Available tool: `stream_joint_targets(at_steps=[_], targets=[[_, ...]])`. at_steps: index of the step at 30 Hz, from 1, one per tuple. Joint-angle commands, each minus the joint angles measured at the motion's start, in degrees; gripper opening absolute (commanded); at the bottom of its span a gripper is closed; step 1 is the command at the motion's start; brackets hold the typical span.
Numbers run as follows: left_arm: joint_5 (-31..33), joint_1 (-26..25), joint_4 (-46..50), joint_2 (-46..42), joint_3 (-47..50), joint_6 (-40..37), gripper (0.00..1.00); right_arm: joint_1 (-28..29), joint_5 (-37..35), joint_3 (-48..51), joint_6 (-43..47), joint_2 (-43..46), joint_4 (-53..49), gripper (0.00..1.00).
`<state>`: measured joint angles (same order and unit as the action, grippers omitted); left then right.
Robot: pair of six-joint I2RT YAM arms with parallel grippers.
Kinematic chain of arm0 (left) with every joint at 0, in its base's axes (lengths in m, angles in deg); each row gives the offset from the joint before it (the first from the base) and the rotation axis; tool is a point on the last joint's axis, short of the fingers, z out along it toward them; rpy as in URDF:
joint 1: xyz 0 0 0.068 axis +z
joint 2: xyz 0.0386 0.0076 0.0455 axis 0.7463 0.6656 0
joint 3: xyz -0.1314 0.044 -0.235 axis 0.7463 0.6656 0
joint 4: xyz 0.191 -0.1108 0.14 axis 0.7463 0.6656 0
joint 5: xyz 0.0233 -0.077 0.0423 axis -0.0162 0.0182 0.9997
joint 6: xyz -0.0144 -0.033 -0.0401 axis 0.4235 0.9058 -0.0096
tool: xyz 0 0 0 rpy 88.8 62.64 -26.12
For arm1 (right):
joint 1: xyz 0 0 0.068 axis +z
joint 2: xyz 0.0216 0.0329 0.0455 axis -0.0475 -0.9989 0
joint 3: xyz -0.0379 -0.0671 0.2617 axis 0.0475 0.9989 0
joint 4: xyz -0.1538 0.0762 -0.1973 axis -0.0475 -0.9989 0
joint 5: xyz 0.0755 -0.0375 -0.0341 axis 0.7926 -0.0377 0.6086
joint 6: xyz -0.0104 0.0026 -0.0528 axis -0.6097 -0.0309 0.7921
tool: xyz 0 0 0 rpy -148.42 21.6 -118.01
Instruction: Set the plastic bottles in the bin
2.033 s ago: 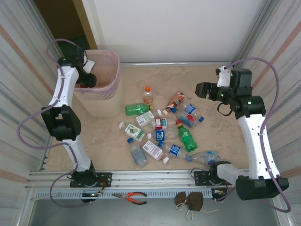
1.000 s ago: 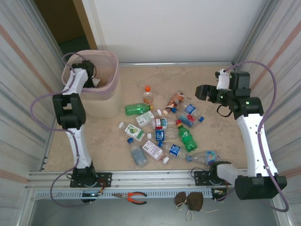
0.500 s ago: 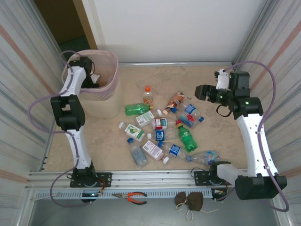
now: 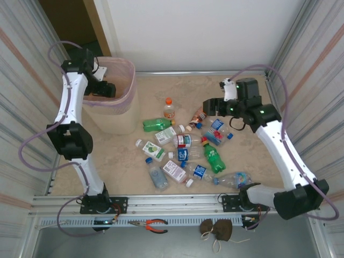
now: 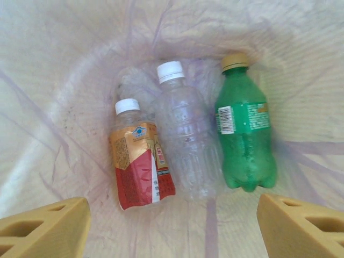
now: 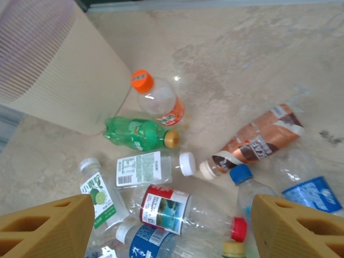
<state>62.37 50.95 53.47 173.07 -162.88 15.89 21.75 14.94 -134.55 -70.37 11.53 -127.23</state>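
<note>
Left end effector (image 4: 105, 89) over the mouth of the bin (image 4: 124, 110), at about 10 o'clock on the surface (image 4: 121, 161), spread wide with nothing between the fingers (image 5: 45, 228). Of those fingers, just the tan inner faces visible in the left wrist view, at 7 and 5 o'clock, bases cut off by the frame edges. Down in the pink liner (image 5: 64, 80), three lying side by side, caps toward 12 o'clock: red-and-gold labelled bottle (image 5: 141, 169) at 9 o'clock of the group, clear bottle (image 5: 185, 148) in the middle and hard to tell from the crinkled liner, green bottle (image 5: 244, 142) at 3 o'clock. From above, inside of the bin largely hidden behind the left arm. Right end effector (image 4: 208, 106) likewise wide and empty, above the 1 o'clock edge of the heap of plastic bottles (image 4: 214, 158) lying mid-surface. In the right wrist view, orange-capped bottle (image 6: 158, 100) at 11 o'clock, yellow-capped green bottle (image 6: 138, 133) just below it, brown-wrapped bottle (image 6: 260, 141) at 2 o'clock. Blue-labelled bottle (image 6: 312, 191) partly hidden behind the right-hand finger and clipped by the frame edge. Lowest bottles of the heap cut off at 6 o'clock, labels only partly in view and not possible to read. Ribbed beige bin wall at 10 o'clock, rim out of frame.
</note>
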Motion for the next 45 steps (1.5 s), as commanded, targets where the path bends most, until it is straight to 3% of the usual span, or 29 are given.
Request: stream_joint_targets(at_steps=[1, 10, 18, 21, 32, 45], targets=[[-4.65, 0.82, 1.23, -4.42, -1.82, 1.19, 0.80, 3.87, -3.16, -3.40, 0.20, -3.58, 3.86, 0.74], [-14.45, 2.73, -3.32, -13.41, 1.37, 3.13, 0.80, 12.85, -7.79, -10.98, 2.00, -16.44, 6.48, 0.72], [-20.84, 2.77, -10.24, -22.39, 7.98, 4.90, 0.80, 17.58, -10.89, -19.81, 2.80, -29.03, 6.71, 0.68], [-22.95, 2.77, -12.89, -25.28, 10.60, 5.64, 0.80, 18.79, -15.72, -23.47, 3.09, -33.53, 6.24, 0.65], [-25.65, 2.83, -16.84, -29.02, 14.93, 6.52, 0.80, 19.12, -25.01, -35.18, 3.48, -46.83, 4.96, 0.60], [-26.37, 2.80, -18.22, -30.30, 15.76, 6.83, 0.80, 18.87, -24.35, -36.38, 3.32, -51.00, 4.73, 0.45]])
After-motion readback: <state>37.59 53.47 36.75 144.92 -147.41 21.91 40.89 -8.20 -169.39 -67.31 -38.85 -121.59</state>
